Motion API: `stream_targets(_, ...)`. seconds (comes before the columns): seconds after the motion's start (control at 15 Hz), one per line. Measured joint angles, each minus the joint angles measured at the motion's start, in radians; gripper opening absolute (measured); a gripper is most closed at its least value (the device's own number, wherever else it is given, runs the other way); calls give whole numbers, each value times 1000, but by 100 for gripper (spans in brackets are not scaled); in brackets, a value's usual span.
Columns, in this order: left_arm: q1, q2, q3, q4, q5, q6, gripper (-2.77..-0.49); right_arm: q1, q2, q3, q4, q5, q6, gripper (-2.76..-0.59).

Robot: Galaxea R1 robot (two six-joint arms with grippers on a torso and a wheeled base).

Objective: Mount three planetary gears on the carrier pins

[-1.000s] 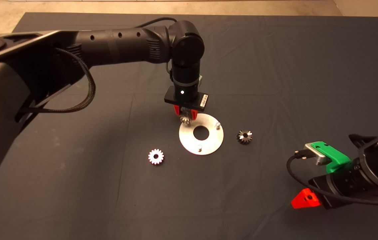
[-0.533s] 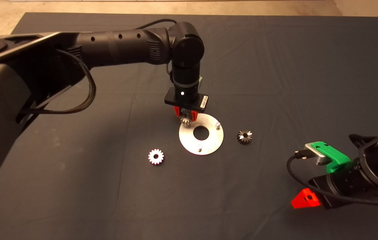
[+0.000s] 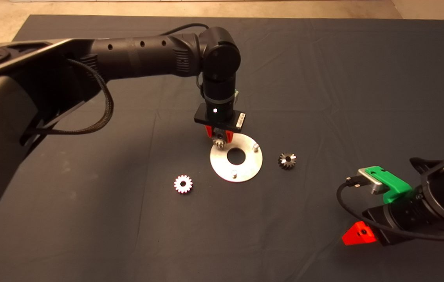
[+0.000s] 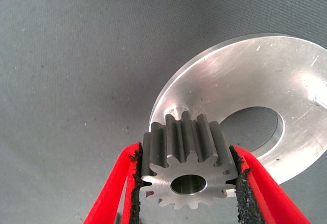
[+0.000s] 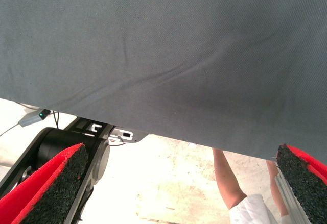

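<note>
My left gripper jaws clamp one gear level above the plate's far-left rim, bore ready for its pin; my right gripper waits near right, jaws open.

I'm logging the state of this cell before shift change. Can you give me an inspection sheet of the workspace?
Surface: dark mat, creased, covers the table.
Job's things: round plate with two bare carrier pins showing; held gear is over the plate's rim; whether it is on a pin cannot be told. Left loose gear and right loose gear lie on the mat, apart from the plate.
Clutter: nothing seen.
Grippers: left gripper clamps the held gear; right gripper is open and parked at the mat's lower right edge.
Cables: braided cable hangs off the left arm; black cable loops by the right arm.
Surroundings: pale floor, a person's legs beyond the mat.
</note>
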Motion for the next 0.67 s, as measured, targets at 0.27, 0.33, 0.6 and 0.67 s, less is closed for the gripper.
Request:
stream_targets(0.27,0,0,-4,0,-3,28,-227,0,0,0,0,0,0,-59)
stream_targets(0.33,0,0,-4,0,-3,28,-227,0,0,0,0,0,0,-59)
stream_targets(0.6,0,0,-6,0,-3,28,-221,0,0,0,0,0,0,-59)
stream_targets(0.67,0,0,-6,0,-2,28,-221,0,0,0,0,0,0,-59)
